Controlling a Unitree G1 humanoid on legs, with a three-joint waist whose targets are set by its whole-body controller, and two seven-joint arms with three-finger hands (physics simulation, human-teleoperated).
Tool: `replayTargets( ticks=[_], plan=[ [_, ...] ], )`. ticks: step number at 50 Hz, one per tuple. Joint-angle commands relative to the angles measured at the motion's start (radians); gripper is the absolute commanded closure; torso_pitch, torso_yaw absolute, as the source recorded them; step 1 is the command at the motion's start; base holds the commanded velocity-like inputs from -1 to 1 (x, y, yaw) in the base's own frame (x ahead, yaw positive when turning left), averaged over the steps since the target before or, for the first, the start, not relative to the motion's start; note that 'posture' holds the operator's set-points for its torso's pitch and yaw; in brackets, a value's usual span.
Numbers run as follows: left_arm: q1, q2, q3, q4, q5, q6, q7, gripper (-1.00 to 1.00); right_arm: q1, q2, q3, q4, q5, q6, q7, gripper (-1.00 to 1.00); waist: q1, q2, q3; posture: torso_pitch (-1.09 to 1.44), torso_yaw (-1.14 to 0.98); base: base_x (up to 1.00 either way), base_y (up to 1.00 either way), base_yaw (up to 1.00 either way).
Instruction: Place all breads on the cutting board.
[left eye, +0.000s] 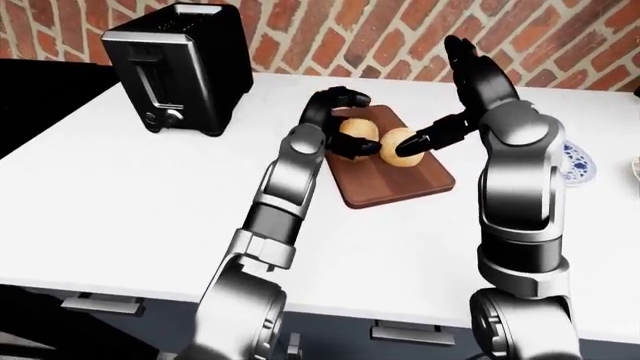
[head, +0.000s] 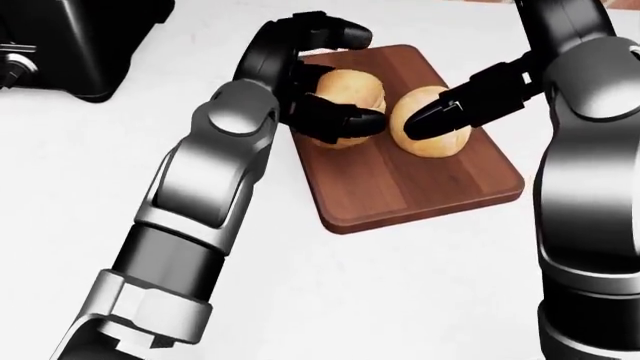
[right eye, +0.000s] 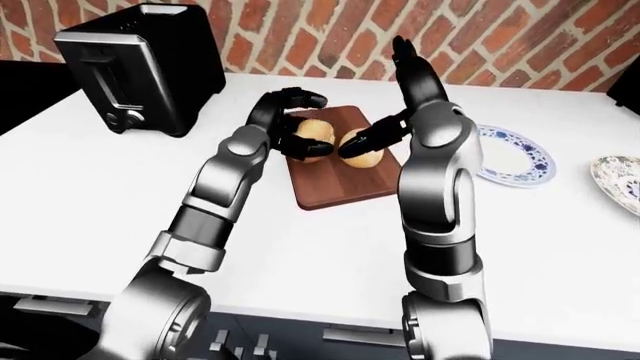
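A brown cutting board (head: 430, 184) lies on the white counter. Two round buns rest on it side by side: the left bun (head: 352, 88) and the right bun (head: 440, 142). My left hand (head: 345, 75) arches over the left bun; its upper fingers (head: 330, 34) stand clear of the crust, with board showing between, and its thumb lies along the bun's near side. My right hand (left eye: 458, 97) is open, fingers pointing up, its thumb tip (head: 435, 116) hovering above the right bun.
A black toaster (left eye: 185, 64) stands at the counter's upper left. A blue-patterned plate (right eye: 510, 161) and a second plate (right eye: 615, 176) sit to the right of the board. A brick wall (left eye: 330, 30) backs the counter; the counter's edge (left eye: 400, 311) runs below.
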Motion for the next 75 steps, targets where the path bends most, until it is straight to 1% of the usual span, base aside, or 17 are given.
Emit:
replayTargets(
  ticks=[1, 8, 13, 23, 31, 36, 45, 49, 51, 56, 57, 62, 64, 68, 72, 74, 75],
  plan=[
    [-0.033, 0.0, -0.002, -0.049, 0.005, -0.03, 0.003, -0.3, -0.035, -0.011, -0.006, -0.031, -0.01, -0.018, -0.007, -1.0, 0.0, -0.004, -0.031, 0.0, 0.0, 0.0, 0.0, 0.0],
    [-0.023, -0.005, -0.006, -0.061, 0.016, -0.031, -0.001, -0.49, -0.036, -0.013, -0.006, -0.036, -0.015, -0.014, 0.0, -1.0, 0.0, -0.005, -0.031, 0.0, 0.0, 0.0, 0.0, 0.0],
    [-0.012, -0.012, -0.008, -0.072, 0.021, -0.029, -0.005, -0.47, -0.031, -0.01, -0.009, -0.034, -0.012, -0.021, -0.005, -1.0, 0.0, -0.005, -0.032, 0.0, 0.0, 0.0, 0.0, 0.0],
    [-0.016, 0.006, -0.009, -0.264, 0.025, 0.114, -0.04, -0.48, -0.042, -0.015, -0.002, -0.057, -0.029, 0.005, 0.015, -1.0, -0.001, -0.002, -0.028, 0.0, 0.0, 0.0, 0.0, 0.0],
    [-0.006, 0.019, -0.008, -0.365, 0.026, 0.177, -0.063, -0.47, -0.046, -0.01, 0.003, -0.066, -0.043, 0.01, 0.028, -1.0, -0.001, 0.0, -0.027, 0.0, 0.0, 0.0, 0.0, 0.0],
    [0.047, 0.054, -0.009, -0.59, 0.031, 0.305, -0.119, -0.48, -0.046, -0.031, 0.005, -0.14, -0.073, 0.064, 0.088, -1.0, -0.003, 0.002, -0.024, 0.0, 0.0, 0.0, 0.0, 0.0],
    [0.107, 0.14, 0.028, -0.921, 0.019, 0.509, -0.209, -0.51, -0.027, -0.064, 0.018, -0.284, -0.183, 0.159, 0.244, -1.0, -0.005, 0.008, -0.013, 0.0, 0.0, 0.0, 0.0, 0.0],
    [0.094, 0.212, 0.086, -1.016, -0.006, 0.591, -0.243, -0.58, -0.071, -0.129, 0.011, -0.351, -0.257, 0.241, 0.377, -1.0, -0.004, 0.011, -0.011, 0.0, 0.0, 0.0, 0.0, 0.0],
    [0.078, 0.256, 0.123, -1.058, -0.03, 0.639, -0.255, -0.75, -0.089, -0.171, 0.011, -0.39, -0.305, 0.293, 0.458, -1.0, -0.004, 0.013, -0.008, 0.0, 0.0, 0.0, 0.0, 0.0],
    [0.03, 0.356, 0.209, -1.115, -0.113, 0.738, -0.254, -0.89, -0.145, -0.247, -0.008, -0.442, -0.403, 0.382, 0.607, -1.0, -0.007, 0.018, 0.004, 0.0, 0.0, 0.0, 0.0, 0.0],
    [0.022, 0.377, 0.226, -1.122, -0.13, 0.757, -0.252, -1.0, -0.152, -0.259, -0.016, -0.449, -0.421, 0.393, 0.628, -1.0, -0.007, 0.019, 0.005, 0.0, 0.0, 0.0, 0.0, 0.0],
    [-0.018, 0.461, 0.286, -1.148, -0.213, 0.828, -0.227, -1.0, -0.172, -0.326, -0.031, -0.487, -0.507, 0.455, 0.764, -1.0, -0.008, 0.023, 0.011, 0.0, 0.0, 0.0, 0.0, 0.0],
    [-0.028, 0.509, 0.335, -1.168, -0.252, 0.865, -0.227, -1.0, -0.188, -0.368, -0.047, -0.496, -0.543, 0.474, 0.825, -1.0, -0.009, 0.024, 0.012, 0.0, 0.0, 0.0, 0.0, 0.0],
    [0.013, 0.583, 0.416, -1.177, -0.327, 0.869, -0.213, -1.0, -0.192, -0.442, -0.077, -0.521, -0.617, 0.507, 0.951, -1.0, -0.012, 0.029, 0.018, 0.0, 0.0, 0.0, 0.0, 0.0],
    [0.07, 0.634, 0.47, -1.181, -0.408, 0.85, -0.181, -1.0, -0.152, -0.508, -0.112, -0.563, -0.713, 0.519, 1.097, -1.0, -0.013, 0.034, 0.02, 0.0, 0.0, 0.0, 0.0, 0.0],
    [0.123, 0.647, 0.509, -1.219, -0.46, 0.862, -0.168, -1.0, -0.108, -0.579, -0.135, -0.596, -0.683, 0.556, 1.115, -1.0, -0.013, 0.035, 0.019, 0.0, 0.0, 0.0, 0.0, 0.0],
    [0.163, 0.653, 0.529, -1.246, -0.487, 0.861, -0.166, -1.0, -0.08, -0.644, -0.142, -0.62, -0.645, 0.603, 1.116, -1.0, -0.013, 0.034, 0.018, 0.0, 0.0, 0.0, 0.0, 0.0]
  ],
)
